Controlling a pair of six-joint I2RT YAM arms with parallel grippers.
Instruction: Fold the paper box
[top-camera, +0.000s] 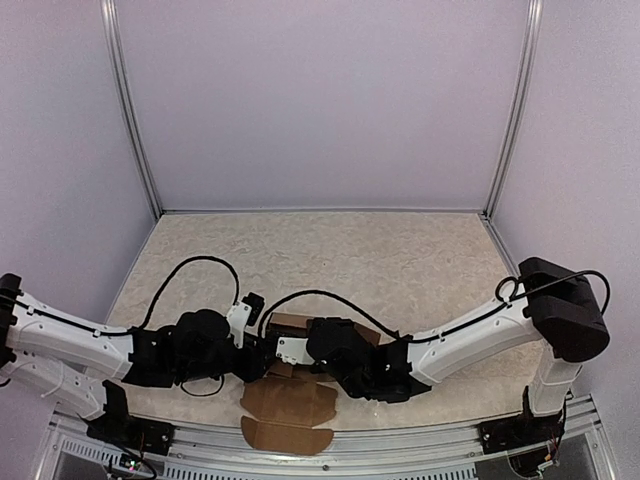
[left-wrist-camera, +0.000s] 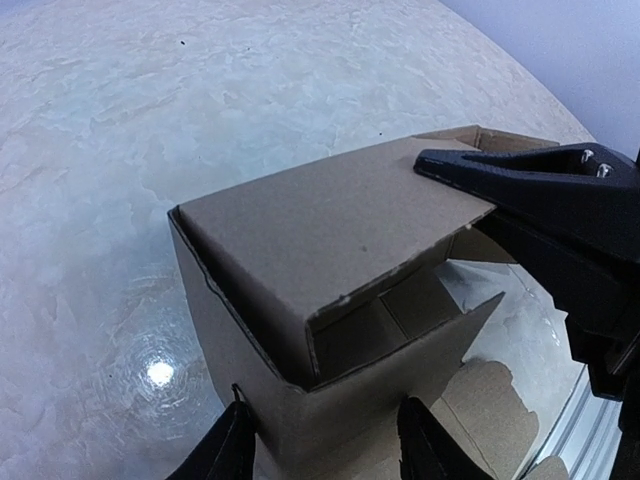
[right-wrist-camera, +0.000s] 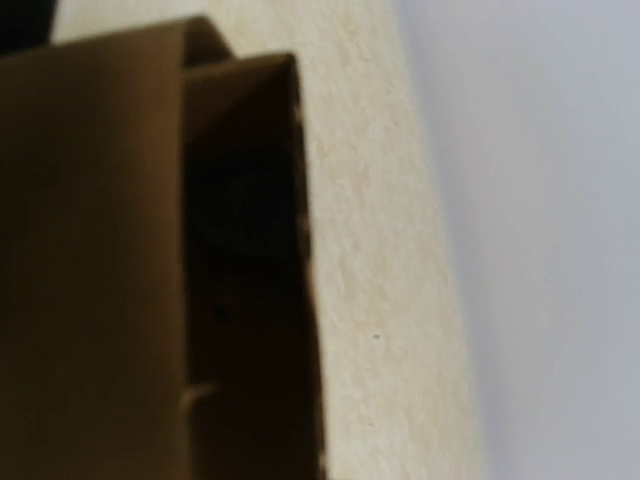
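The paper box (top-camera: 291, 323) stands half folded near the table's front edge, with flat flaps (top-camera: 288, 402) spread toward the rail. In the left wrist view the paper box (left-wrist-camera: 320, 230) has its top panel folded over and its right end open. My left gripper (left-wrist-camera: 328, 445) straddles the near lower corner, and cardboard fills the gap between its fingers. My right gripper (left-wrist-camera: 432, 162) is shut, its black tip lying on the top panel's far right corner. The right wrist view shows blurred brown cardboard (right-wrist-camera: 100, 260) beside the table and pale wall; its own fingers are out of sight.
The marbled beige table (top-camera: 350, 250) runs back to pale walls with metal corner posts (top-camera: 132, 130). An aluminium rail (top-camera: 400, 445) runs along the near edge. Both arms (top-camera: 90, 345) (top-camera: 470, 335) and their black cables converge over the box.
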